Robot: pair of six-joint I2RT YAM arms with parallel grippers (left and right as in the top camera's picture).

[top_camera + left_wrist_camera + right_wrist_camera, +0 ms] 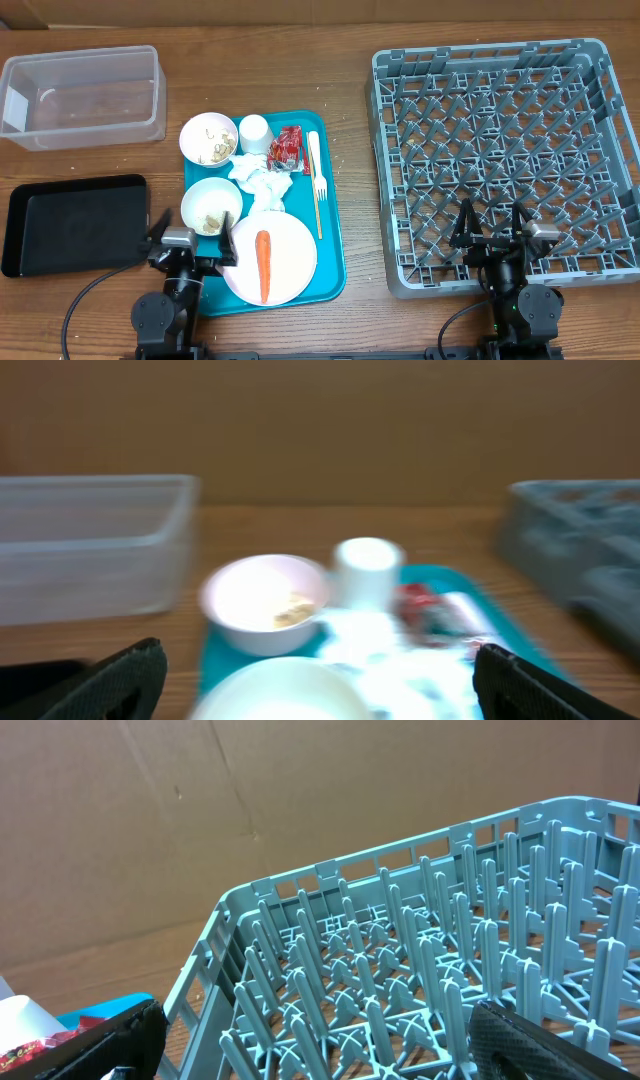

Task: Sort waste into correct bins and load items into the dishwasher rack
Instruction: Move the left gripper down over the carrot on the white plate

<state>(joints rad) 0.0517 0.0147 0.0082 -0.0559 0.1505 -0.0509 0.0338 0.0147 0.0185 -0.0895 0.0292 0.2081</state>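
On the teal tray [332, 215] lie a pale plate [290, 262] with an orange carrot [264, 265], two small bowls [209, 138] [211, 205] holding beige scraps, a white cup [256, 133], a red wrapper [287, 148], crumpled napkins [262, 182] and a cream fork [317, 180]. The clear tub [80, 95] and the black tray [75, 225] are at the left. The rack [500, 160] is at the right. My left gripper [192, 238] [320, 690] is open and empty, high before the near bowl [290, 695]. My right gripper [492, 232] [320, 1040] is open and empty over the rack's front edge [330, 970].
The left wrist view is blurred; it shows the far bowl [265, 600], the cup [367, 565], the wrapper [425, 605] and the tub [90, 545]. A cardboard wall [200, 810] stands behind the wooden table [260, 60].
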